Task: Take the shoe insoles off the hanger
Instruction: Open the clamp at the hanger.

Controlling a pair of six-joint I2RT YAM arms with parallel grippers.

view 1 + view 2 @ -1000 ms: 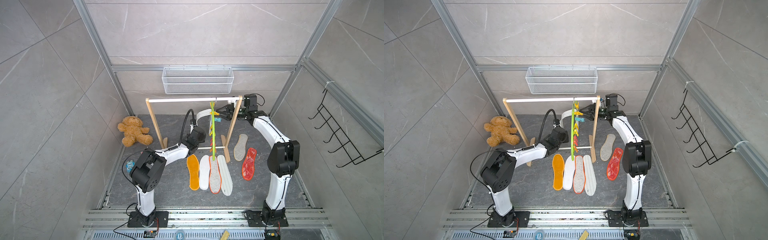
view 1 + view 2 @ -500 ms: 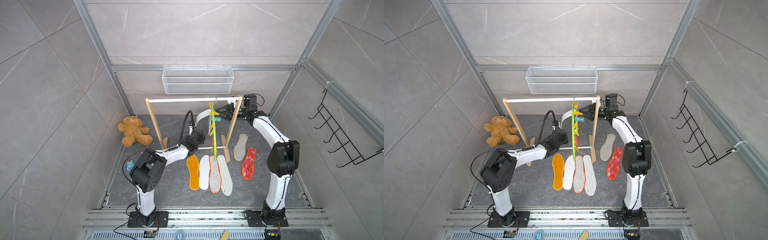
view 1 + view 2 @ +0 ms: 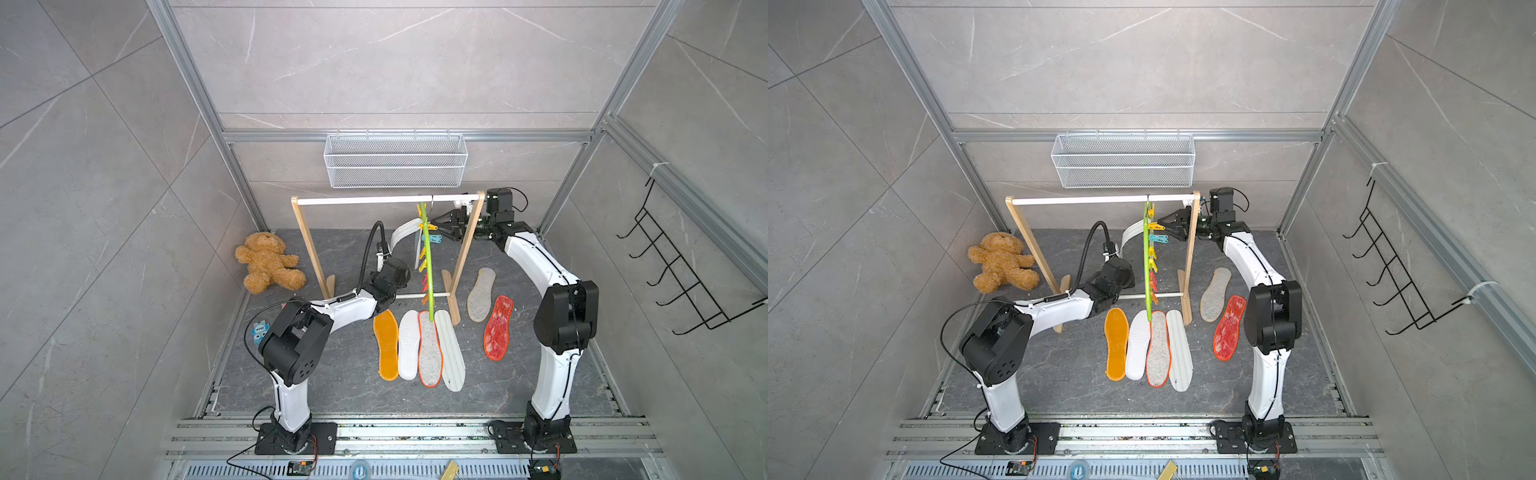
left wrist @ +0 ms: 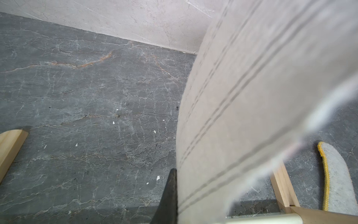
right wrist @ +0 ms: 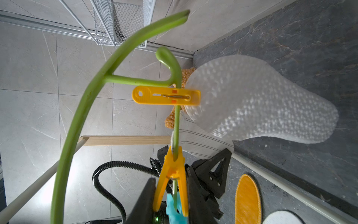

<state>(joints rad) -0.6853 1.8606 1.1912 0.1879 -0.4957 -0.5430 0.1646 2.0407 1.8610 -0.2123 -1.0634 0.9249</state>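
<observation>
Right end effector (image 5: 171,179) narrowed slightly, pinching yellow clip (image 5: 172,166); left end effector (image 3: 381,257) clamped on striped insole (image 4: 251,116).

Glossy plastic hanger (image 5: 105,77) and yellow clip (image 5: 171,168), striped insole (image 4: 251,97) perhaps cloth.

Bright, even light; blurred wrist close-ups

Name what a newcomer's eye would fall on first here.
The long lime-green plastic hanger dangles mid-scene from the wooden rack's white rail, and a pale striped insole bows off it. In front of it, a flat orange-yellow insole begins a row of four lying side by side on the dark stone floor. A brown teddy bear lies near the back corner.
</observation>
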